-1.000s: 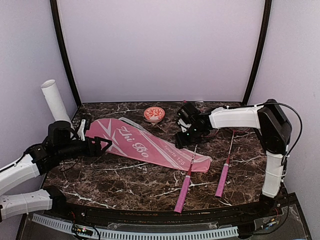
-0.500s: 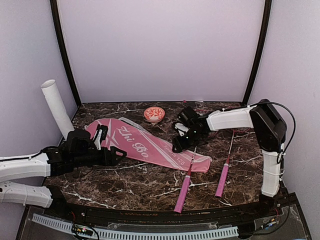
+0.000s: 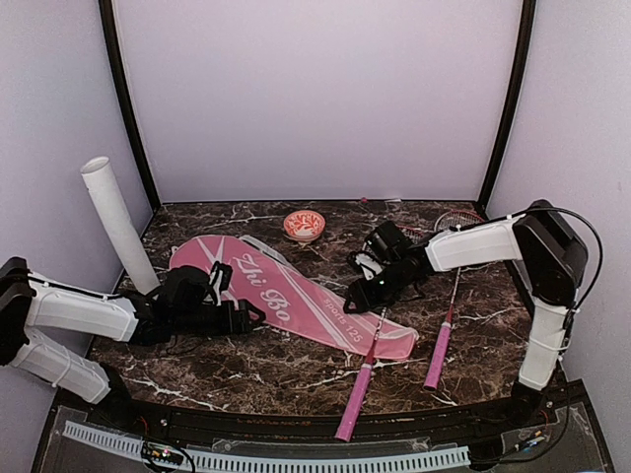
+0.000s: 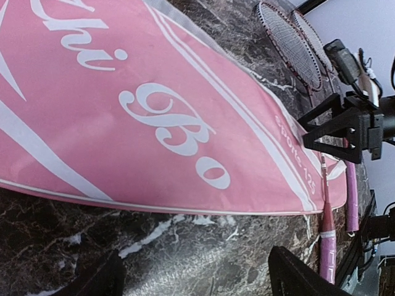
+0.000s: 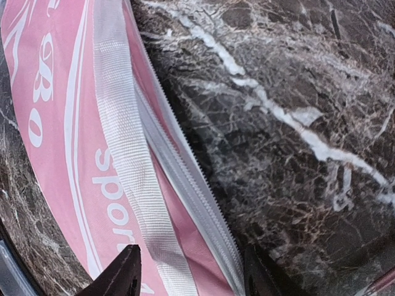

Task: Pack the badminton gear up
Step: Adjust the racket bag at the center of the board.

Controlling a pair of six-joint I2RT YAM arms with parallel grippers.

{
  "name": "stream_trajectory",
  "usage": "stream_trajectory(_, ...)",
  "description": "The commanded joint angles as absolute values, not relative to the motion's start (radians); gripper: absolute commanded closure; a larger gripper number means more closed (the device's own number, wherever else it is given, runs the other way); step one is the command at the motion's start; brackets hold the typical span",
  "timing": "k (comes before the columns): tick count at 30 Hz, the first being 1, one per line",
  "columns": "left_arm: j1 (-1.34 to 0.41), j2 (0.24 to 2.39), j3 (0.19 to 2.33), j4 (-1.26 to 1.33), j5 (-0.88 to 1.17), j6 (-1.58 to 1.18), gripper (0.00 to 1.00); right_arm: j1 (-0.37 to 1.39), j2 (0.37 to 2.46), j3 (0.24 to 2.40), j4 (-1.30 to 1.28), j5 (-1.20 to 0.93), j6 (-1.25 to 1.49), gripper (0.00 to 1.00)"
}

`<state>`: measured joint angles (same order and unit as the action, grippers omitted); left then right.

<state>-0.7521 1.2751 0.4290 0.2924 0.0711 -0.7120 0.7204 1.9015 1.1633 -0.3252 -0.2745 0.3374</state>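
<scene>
The pink "Zhi Bo" cover [image 3: 296, 296] lies flat across the table's middle. My left gripper [image 3: 254, 315] is open over bare marble at the cover's near edge; the left wrist view [image 4: 196, 262] shows nothing between its fingers. My right gripper [image 3: 358, 296] is open and low, straddling the cover's white zipper edge [image 5: 185, 185]. Two red-framed rackets lie to the right, with pink handles [image 3: 357, 389] [image 3: 437, 360] pointing near and heads [image 4: 290, 43] at the back. The long white tube [image 3: 118, 227] leans at the left wall. No shuttlecocks show.
A small red-and-white patterned bowl [image 3: 303, 225] stands at the back centre. The table is dark marble [image 3: 276, 370] with a black rim at the front. Purple walls close in the back and both sides.
My left gripper has swung right along the cover's near edge. My right gripper has moved nearer and down onto the cover's zipper edge. The cover's narrow end and the left racket slid slightly nearer.
</scene>
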Motion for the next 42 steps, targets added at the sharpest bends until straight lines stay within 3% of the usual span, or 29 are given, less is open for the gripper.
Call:
stream_trajectory(1,-0.758,1.358,0.437,0.381,0.077,-0.727,0.17,0.753,1.872,1.106,-0.352,-0.317,0.407,0.44)
stream_trajectory(13,-0.756,1.500,0.500,0.392,-0.004,-0.662,0.15,0.841,1.812,1.073,-0.310,-0.317,0.526,0.45)
stream_trajectory(23,-0.755,1.408,0.497,0.330,-0.057,-0.634,0.14,0.915,1.627,1.071,-0.413,-0.096,0.716,0.37)
stream_trajectory(29,-0.756,1.348,0.484,0.281,-0.056,-0.671,0.15,1.010,1.537,1.019,-0.491,0.016,0.994,0.35)
stream_trajectory(42,-0.756,1.301,0.453,0.258,-0.046,-0.721,0.16,1.176,1.612,0.997,-0.508,0.082,1.332,0.40)
